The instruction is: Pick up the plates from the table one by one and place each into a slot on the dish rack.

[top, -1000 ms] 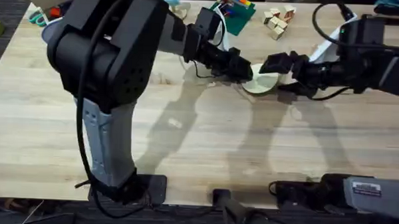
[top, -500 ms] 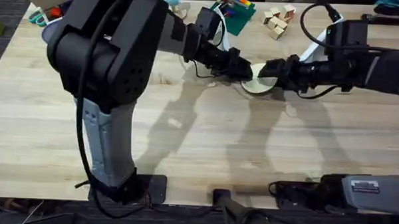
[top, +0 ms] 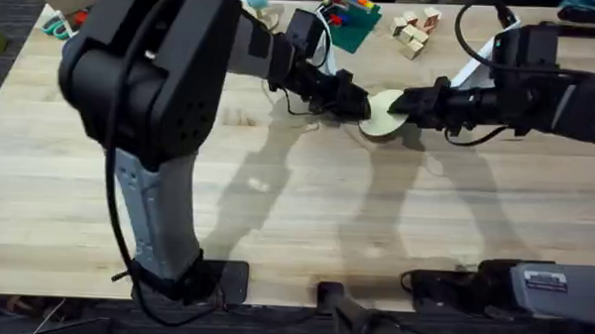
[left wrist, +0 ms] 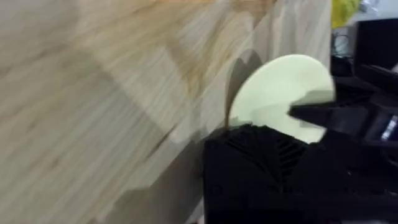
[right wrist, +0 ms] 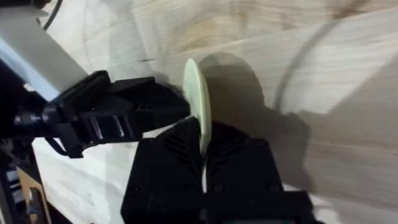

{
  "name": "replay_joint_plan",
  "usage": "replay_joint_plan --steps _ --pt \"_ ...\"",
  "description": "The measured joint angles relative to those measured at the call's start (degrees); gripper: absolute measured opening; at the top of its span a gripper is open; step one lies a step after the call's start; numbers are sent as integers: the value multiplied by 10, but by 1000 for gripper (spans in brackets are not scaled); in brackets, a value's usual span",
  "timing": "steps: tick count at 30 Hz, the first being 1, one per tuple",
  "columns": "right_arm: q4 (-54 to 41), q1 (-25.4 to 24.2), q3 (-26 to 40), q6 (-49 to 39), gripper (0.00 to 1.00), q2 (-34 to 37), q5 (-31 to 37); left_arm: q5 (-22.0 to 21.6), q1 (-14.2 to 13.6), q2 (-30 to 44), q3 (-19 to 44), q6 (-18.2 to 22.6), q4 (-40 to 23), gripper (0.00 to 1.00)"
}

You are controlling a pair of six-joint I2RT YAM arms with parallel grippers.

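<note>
1. A pale plank table [top: 276, 216] with visible grain is seen; wooden blocks [top: 414, 30] and coloured clutter [top: 348, 10] lie along its far edge.
2. A cream-yellow plate [top: 381, 115] is held tilted above the far middle of the table.
3. It is pinched at one edge by the left gripper [top: 354, 103].
4. Its opposite rim is clamped by the right gripper [right wrist: 202, 146].
</note>
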Motion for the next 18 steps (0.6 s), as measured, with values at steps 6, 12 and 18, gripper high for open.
replay_joint_plan --steps 6,12,18 --pt "-86 8 0 -4 33 -73 40 -117 -20 -54 -11 16 -86 39" --pt "-232 6 36 -25 32 -174 113 -281 -16 -142 -30 53 -180 41" --pt "-370 6 127 -60 32 -231 191 -400 -9 -266 -33 107 -255 39"
